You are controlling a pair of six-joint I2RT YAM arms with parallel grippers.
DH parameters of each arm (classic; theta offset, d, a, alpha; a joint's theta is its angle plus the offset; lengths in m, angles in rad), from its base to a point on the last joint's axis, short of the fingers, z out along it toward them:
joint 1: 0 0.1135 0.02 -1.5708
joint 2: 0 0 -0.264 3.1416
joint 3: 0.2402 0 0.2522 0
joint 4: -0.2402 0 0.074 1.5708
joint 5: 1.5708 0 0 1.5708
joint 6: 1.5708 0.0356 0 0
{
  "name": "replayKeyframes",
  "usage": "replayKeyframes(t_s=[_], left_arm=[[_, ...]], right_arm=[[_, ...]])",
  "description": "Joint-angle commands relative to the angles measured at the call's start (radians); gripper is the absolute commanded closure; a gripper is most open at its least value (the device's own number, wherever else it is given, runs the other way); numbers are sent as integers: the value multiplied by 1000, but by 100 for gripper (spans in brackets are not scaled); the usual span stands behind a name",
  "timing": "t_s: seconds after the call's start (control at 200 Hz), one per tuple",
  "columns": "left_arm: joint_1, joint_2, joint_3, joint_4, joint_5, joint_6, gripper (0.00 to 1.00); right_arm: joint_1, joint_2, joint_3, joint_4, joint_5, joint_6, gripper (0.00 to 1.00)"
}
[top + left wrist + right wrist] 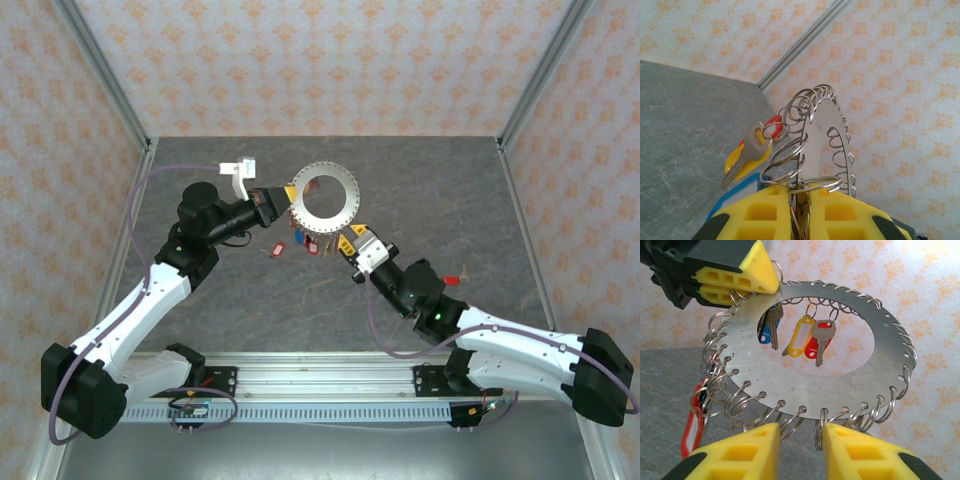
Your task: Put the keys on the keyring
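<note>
Since the right gripper (800, 437) stands with its fingers spread just under the nearest rim of the keyring (805, 390), one split ring dangling in the gap between them, the next pinch should, I judge, take that single ring and not the plate. Beyond the fingers, keys (812, 337) with blue, yellow and red tags hang across the central hole. At the far rim the left gripper (740, 284) is pressed together on the plate's edge, holding it aloft; steadiness there matters most.

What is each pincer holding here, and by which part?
Left pincer clamps the keyring by its rim; right pincer is open near the rim, gripping nothing.
</note>
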Motion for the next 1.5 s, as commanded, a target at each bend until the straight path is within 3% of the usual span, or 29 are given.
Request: replayKeyframes(t_s=[0.0,0.33,0.465,0.736,0.926,1.491], left_arm=[[5,-29,32,60,10,-2,100],[5,-42,29,41,-13,5,100],[6,-43,29,35,-22,8,100],[3,-42,26,38,-30,3,100],[3,-44,26,31,-28,7,100],[3,-50,26,25,-45,6,100]], right_arm=[[4,2,11,18,13,26,73],[5,-89,-48,-16,-57,20,65],[4,-141,-49,-118,-157,24,68],[5,-71,-3,-71,-203,30,74],[5,-2,7,36,-167,15,74],[5,-18,-19,11,-68,32,74]])
